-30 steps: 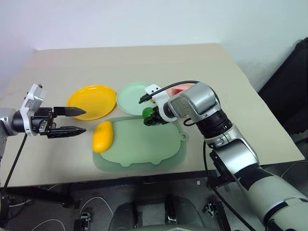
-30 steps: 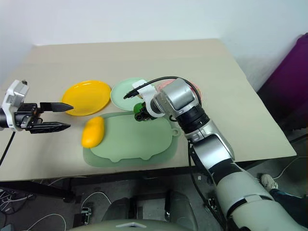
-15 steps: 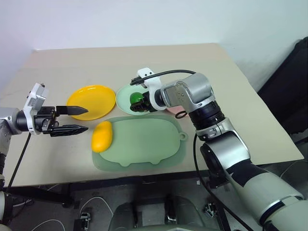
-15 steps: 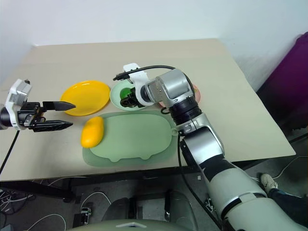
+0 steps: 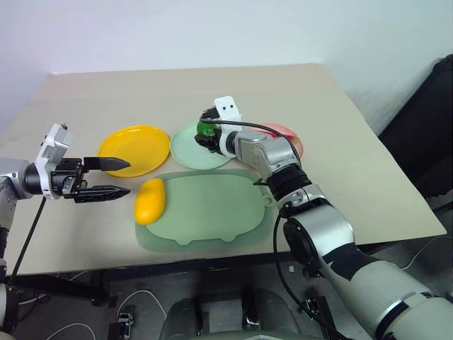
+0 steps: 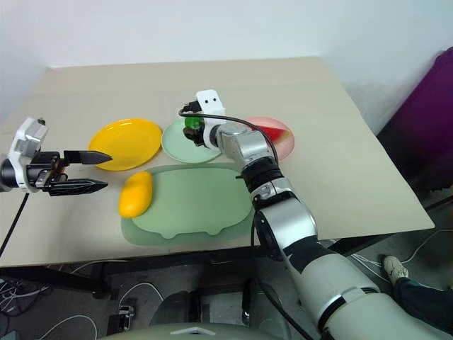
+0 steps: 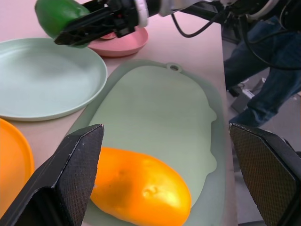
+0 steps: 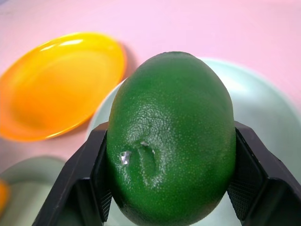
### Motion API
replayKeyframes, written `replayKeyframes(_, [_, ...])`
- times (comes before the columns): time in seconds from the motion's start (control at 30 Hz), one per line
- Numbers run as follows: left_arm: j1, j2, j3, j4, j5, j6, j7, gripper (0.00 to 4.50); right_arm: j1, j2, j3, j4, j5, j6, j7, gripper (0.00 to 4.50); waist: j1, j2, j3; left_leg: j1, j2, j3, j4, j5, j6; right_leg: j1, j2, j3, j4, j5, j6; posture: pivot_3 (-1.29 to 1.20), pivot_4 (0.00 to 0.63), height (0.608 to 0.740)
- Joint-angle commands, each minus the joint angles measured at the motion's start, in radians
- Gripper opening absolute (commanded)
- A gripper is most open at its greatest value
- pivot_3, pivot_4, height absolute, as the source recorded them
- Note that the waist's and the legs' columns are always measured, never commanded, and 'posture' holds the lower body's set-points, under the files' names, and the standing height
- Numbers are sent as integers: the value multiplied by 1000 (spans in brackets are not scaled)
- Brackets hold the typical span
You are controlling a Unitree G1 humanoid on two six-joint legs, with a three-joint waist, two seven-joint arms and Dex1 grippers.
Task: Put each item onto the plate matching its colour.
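Observation:
My right gripper (image 5: 204,134) is shut on the glossy green fruit (image 8: 171,136) and holds it above the far part of the mint green plate (image 5: 185,153). The yellow mango (image 5: 150,200) lies on the left end of the pale green mat (image 5: 212,212). The red watermelon wedge (image 6: 272,132) rests on the pink plate (image 6: 282,147). The yellow plate (image 5: 134,149) is bare. My left gripper (image 5: 129,177) hovers open left of the mango, just in front of the yellow plate, its fingers pointing right.
The three plates stand in a row behind the mat, which reaches close to the table's front edge (image 5: 212,255). Bare tabletop lies behind the plates and to the right of the pink one. In the left wrist view a person's legs (image 7: 263,70) show beyond the table.
My right gripper has carried the green fruit from the mat's far edge back over the green plate, and its wrist has turned. The left gripper has stayed put.

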Motion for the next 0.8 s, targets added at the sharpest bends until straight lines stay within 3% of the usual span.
replayKeyframes(0.03, [-3, 20, 34, -24, -9, 6, -3, 4500, -49, 16, -34, 74, -6, -98, 7, 2773, 0, 0, 0, 0, 0, 0, 0, 0, 0, 0, 0, 0, 0, 0, 0, 0, 150, 740])
replayKeyframes(0.5, [40, 40, 74, -61, -19, 25, -3, 4500, -65, 79, -100, 287, -27, -279, 34, 2773, 1, 0, 0, 1, 0, 0, 0, 0, 0, 1, 0, 0, 1, 0, 1, 0, 150, 740])
replayKeyframes(0.57, [49, 42, 83, -68, -18, 29, -3, 4500, -64, 80, -105, 299, -36, -277, 25, 3483, 1, 0, 0, 1, 0, 0, 1, 0, 0, 1, 0, 0, 1, 1, 1, 0, 150, 740])
replayKeyframes(0.7, [60, 44, 96, -78, -17, 36, -3, 4500, -66, 82, -114, 304, -42, -279, 24, 4487, 1, 0, 0, 1, 0, 0, 1, 0, 0, 1, 0, 0, 1, 0, 1, 0, 150, 740])
replayKeyframes(0.8, [62, 45, 100, -79, -14, 40, -3, 4500, -71, 79, -109, 302, -56, -286, 20, 4487, 0, 0, 0, 1, 0, 0, 1, 0, 0, 1, 0, 0, 1, 0, 1, 0, 150, 740])
